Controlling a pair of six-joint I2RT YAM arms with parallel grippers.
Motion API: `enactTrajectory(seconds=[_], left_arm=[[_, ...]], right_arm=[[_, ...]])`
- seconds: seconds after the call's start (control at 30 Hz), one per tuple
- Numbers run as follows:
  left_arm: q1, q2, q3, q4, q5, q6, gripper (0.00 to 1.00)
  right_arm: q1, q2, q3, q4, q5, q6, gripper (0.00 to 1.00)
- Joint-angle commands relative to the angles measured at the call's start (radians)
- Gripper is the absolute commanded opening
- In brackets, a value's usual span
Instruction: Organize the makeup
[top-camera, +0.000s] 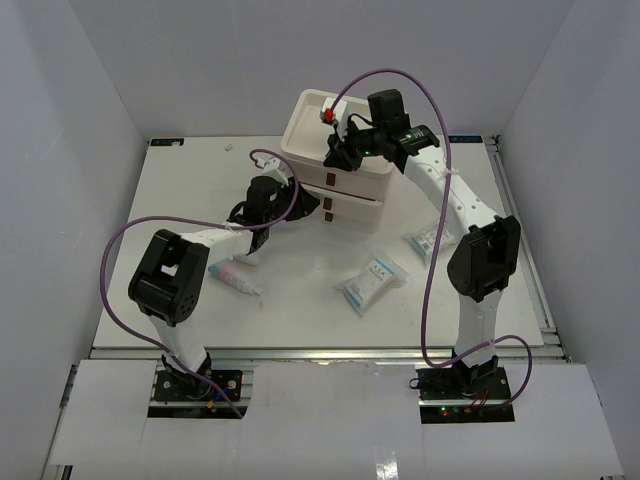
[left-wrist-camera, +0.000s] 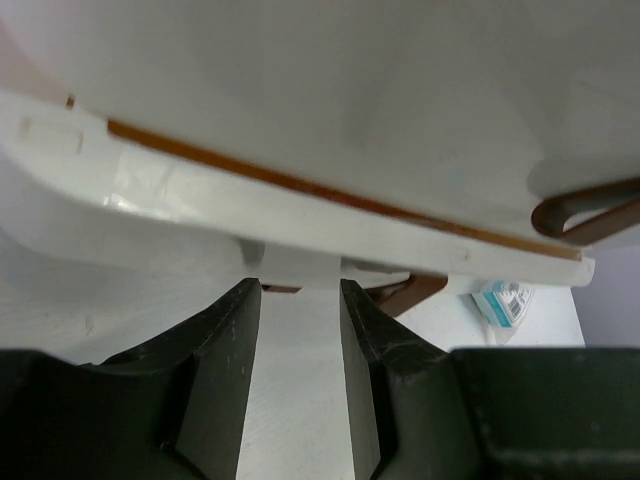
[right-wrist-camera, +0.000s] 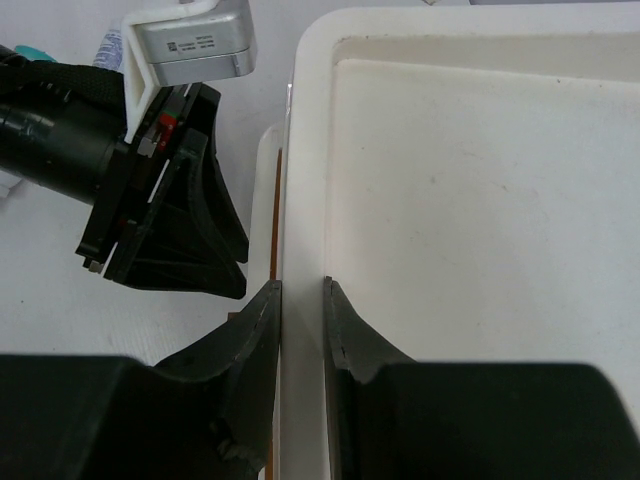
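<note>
A white-and-pink tube (top-camera: 236, 279) lies on the table at front left. One blue-and-white packet (top-camera: 372, 283) lies in the middle front, and another (top-camera: 428, 240) lies to the right and also shows in the left wrist view (left-wrist-camera: 503, 302). No sponges are in view. My right gripper (top-camera: 338, 158) (right-wrist-camera: 302, 290) is shut on the front rim (right-wrist-camera: 305, 150) of the cream drawer box's top tray. My left gripper (top-camera: 292, 200) (left-wrist-camera: 300, 290) is part shut, its tips at the lower edge of the box's left side, with a small white tab between them.
The cream three-drawer box (top-camera: 310, 120) stands at the back centre, its lower drawers (top-camera: 350, 212) slid out a little, with brown loop handles (left-wrist-camera: 590, 212). The top tray (right-wrist-camera: 480, 220) holds nothing. White walls close in the table on three sides.
</note>
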Motion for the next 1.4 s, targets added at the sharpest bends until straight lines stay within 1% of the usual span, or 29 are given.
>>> enactTrajectory(seconds=[0.0, 0.27, 0.6, 0.73, 0.8, 0.9, 1.0, 1.17, 1.27, 1.37], left_arm=[[0.004, 0.003, 0.083, 0.033, 0.000, -0.013, 0.48], [0.004, 0.036, 0.117, 0.045, -0.027, -0.058, 0.48], [0.004, 0.020, 0.105, 0.065, -0.044, -0.091, 0.48], [0.004, -0.034, 0.051, 0.074, -0.021, -0.080, 0.48], [0.004, -0.079, -0.004, 0.097, -0.003, -0.090, 0.49], [-0.001, -0.132, -0.104, 0.143, 0.026, -0.104, 0.52], [-0.007, -0.140, -0.153, 0.161, 0.055, -0.096, 0.56], [-0.016, -0.100, -0.170, 0.206, 0.094, -0.085, 0.58], [-0.028, -0.034, -0.141, 0.215, 0.126, -0.067, 0.59], [-0.040, 0.037, -0.114, 0.244, 0.121, -0.056, 0.59]], right_arm=[[0.011, -0.023, 0.017, -0.075, -0.033, 0.036, 0.15], [0.011, -0.011, 0.018, -0.073, -0.035, 0.045, 0.15], [0.010, -0.005, 0.017, -0.069, -0.019, 0.045, 0.15], [0.010, -0.001, 0.025, -0.064, 0.004, 0.040, 0.16], [0.008, 0.004, 0.032, -0.064, 0.009, 0.038, 0.16], [0.007, 0.009, 0.043, -0.064, 0.009, 0.039, 0.16], [0.007, 0.012, 0.052, -0.064, 0.007, 0.042, 0.17], [0.004, 0.013, 0.048, -0.063, 0.002, 0.045, 0.17], [0.004, 0.012, 0.047, -0.063, 0.002, 0.046, 0.17], [0.004, 0.008, 0.042, -0.063, 0.001, 0.048, 0.17]])
